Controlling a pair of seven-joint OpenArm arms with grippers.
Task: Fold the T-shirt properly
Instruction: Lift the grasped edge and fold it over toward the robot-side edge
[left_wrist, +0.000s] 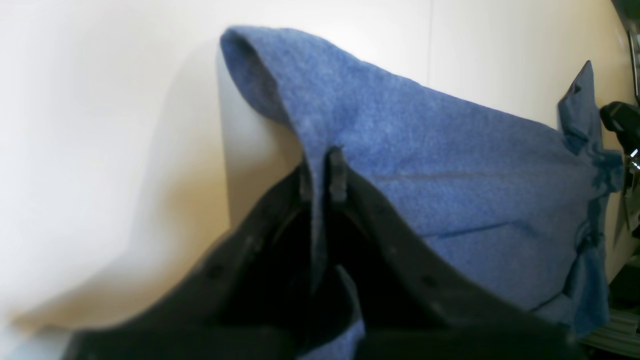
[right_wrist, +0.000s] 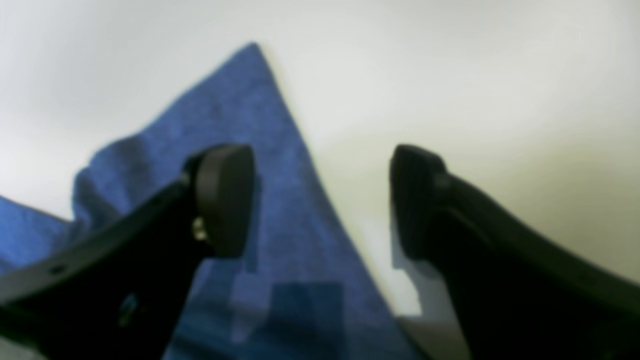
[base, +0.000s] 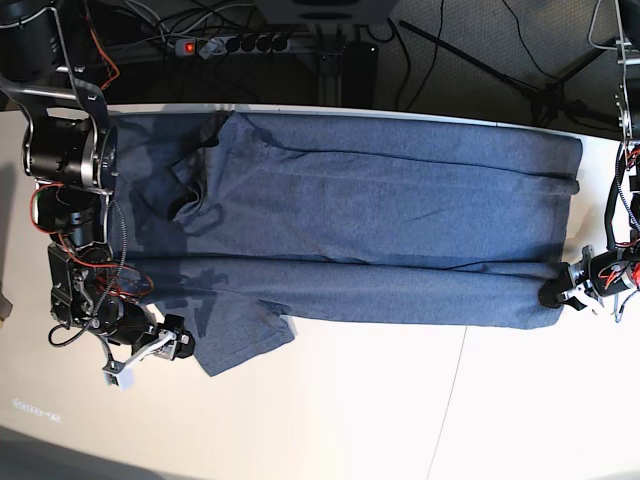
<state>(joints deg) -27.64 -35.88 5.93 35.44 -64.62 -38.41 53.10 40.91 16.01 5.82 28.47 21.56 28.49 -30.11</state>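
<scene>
At the base view's right edge, the left gripper (base: 556, 293) clenches the T-shirt (base: 380, 220); the right gripper (base: 172, 347), lower left, gapes empty, so 1-sided pulling risks skewing the fold.

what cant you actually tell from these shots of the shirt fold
- Lettered side of the T-shirt: not visible in any view; only plain fabric faces up.
- Right pincer in the right wrist view: blurred, so whether either fingertip touches the cloth is unclear.
- Left pincer in the left wrist view: shut on the T-shirt; its own body hides the fabric below the grip.
- Base view: both pincers clear enough to tell that the left is shut and the right open.
</scene>
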